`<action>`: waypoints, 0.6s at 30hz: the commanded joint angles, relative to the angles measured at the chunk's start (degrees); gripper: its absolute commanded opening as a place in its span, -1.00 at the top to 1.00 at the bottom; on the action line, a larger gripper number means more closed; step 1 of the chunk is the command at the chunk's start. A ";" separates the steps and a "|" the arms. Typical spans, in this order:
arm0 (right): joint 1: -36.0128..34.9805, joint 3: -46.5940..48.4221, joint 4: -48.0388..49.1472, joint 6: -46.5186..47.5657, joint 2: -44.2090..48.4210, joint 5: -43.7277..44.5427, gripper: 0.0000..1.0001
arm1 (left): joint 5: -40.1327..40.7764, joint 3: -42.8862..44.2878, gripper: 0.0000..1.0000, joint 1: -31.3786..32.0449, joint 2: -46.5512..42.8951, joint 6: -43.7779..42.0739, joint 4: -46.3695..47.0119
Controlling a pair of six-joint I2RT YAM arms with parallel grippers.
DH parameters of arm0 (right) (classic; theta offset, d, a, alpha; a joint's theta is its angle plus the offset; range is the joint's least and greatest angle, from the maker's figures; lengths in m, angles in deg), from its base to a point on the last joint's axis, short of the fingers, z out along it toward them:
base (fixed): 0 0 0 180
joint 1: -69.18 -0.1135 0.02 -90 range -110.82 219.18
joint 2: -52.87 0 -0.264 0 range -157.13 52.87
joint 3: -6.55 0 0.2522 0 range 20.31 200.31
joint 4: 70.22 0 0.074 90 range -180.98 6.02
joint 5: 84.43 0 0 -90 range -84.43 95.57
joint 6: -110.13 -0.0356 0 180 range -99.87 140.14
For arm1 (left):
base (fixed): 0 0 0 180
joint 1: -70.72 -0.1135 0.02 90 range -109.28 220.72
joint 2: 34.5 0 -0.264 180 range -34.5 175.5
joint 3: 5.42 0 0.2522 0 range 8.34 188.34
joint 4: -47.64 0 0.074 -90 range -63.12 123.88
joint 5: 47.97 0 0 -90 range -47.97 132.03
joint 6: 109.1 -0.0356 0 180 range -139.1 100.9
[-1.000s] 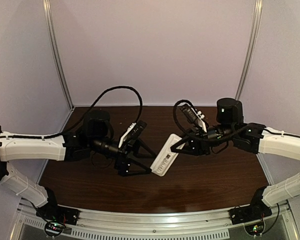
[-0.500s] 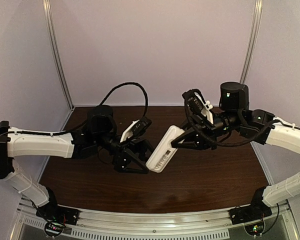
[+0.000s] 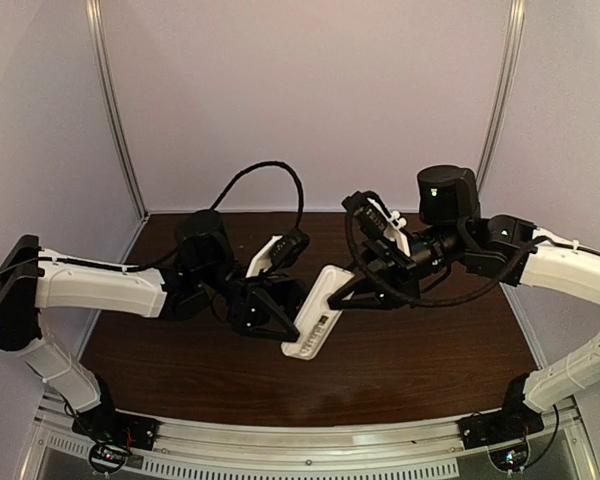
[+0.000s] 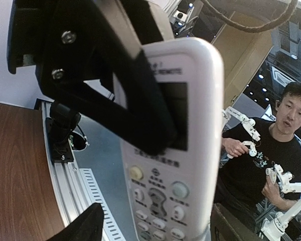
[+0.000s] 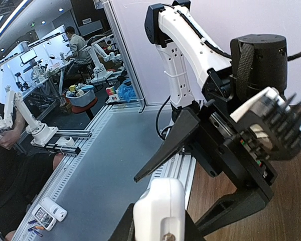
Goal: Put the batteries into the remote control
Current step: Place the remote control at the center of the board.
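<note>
The remote [image 3: 315, 318] is held up in the air over the middle of the counter [image 3: 430, 365], pinched at its far end by the right hand [image 3: 340, 290]. The left hand [image 3: 285, 320] is spread wide around the near end, with nothing gripped. No batteries can be spotted anywhere and the bay can't be made out, so loading probably hasn't been started.

Pale lilac walls [image 3: 310, 100] enclose a dark wooden table [image 3: 410, 375] edged with aluminium rail [image 3: 300, 452].
</note>
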 commanded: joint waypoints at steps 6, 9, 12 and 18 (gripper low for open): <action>-1.98 3.93 -2.19 3.81 -1.83 -0.69 0.87 | -3.63 -0.49 -0.43 -0.31 9.42 36.19 49.46; -2.03 4.29 -2.91 4.53 -2.20 -0.48 0.87 | -4.27 0.80 -0.25 0.00 12.75 43.57 58.21; -2.12 4.60 -3.64 5.10 -2.52 -0.40 0.87 | -4.60 0.84 -0.23 0.26 12.97 43.28 58.26; -2.12 4.65 -4.59 5.89 -2.75 0.17 0.86 | -5.63 1.75 -0.14 0.97 12.84 43.88 58.31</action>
